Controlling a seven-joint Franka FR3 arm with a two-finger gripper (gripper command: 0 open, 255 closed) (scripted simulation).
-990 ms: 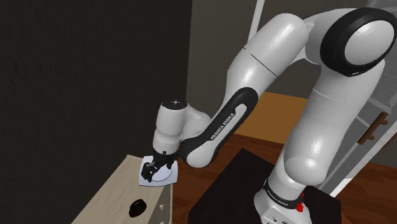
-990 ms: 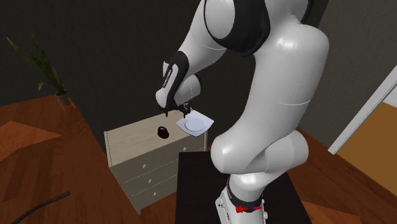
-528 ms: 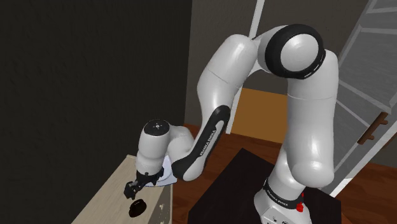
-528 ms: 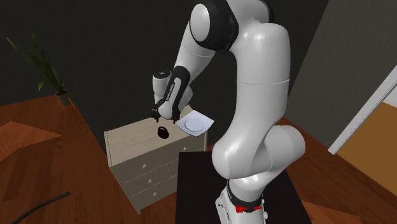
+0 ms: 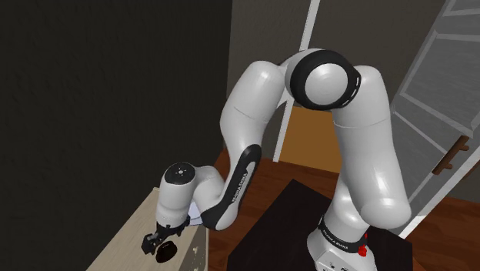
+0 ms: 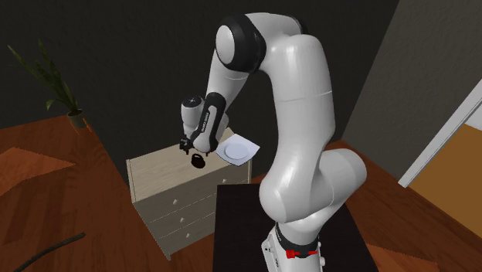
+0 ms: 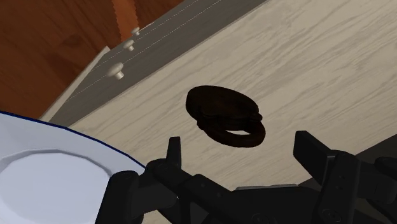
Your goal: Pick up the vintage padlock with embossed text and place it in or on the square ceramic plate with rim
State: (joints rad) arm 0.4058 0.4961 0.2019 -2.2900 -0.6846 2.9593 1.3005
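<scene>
Fingers (image 7: 174, 153) spread wide, gripping nothing, dark brown rounded padlock (image 7: 224, 114) just ahead of them, untouched, on pale wood-grain dresser top (image 7: 305, 63), white blue-rimmed square plate (image 7: 51, 172) nearby

Dark brown padlock (image 7: 226, 116), blue-edged white plate (image 7: 51, 172), pale wood-grain dresser top (image 7: 318, 63).

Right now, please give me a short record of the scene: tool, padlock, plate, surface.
padlock: dark, lying on the dresser top, not held
tool: open, just above the padlock, fingers apart and not touching it
plate: white, square, thin blue edge, nothing on it, beside the padlock
surface: pale dresser top, drawers with small knobs below
</scene>
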